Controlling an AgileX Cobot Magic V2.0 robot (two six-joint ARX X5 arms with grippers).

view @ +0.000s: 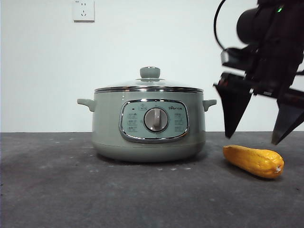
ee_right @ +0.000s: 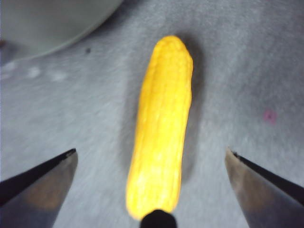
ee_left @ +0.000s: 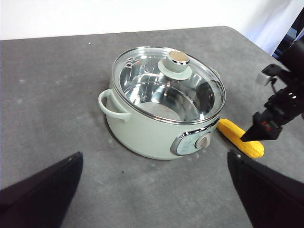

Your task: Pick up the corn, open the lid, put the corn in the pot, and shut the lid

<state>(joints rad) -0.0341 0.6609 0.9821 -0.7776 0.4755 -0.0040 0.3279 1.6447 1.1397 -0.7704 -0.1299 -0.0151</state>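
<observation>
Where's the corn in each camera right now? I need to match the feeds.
Front view: the corn lies on the table right of the pot, below the open right end effector.
Left wrist view: corn beside the pot's dial side, partly behind the right end effector.
Right wrist view: corn centred between the jaws.
Shared landmark: the pot.

Right gripper (view: 261, 135) spread wide above corn (view: 254, 160), bare table (view: 47, 190) around it; pot (view: 149, 126) near corn's far end blocks neither side.
</observation>
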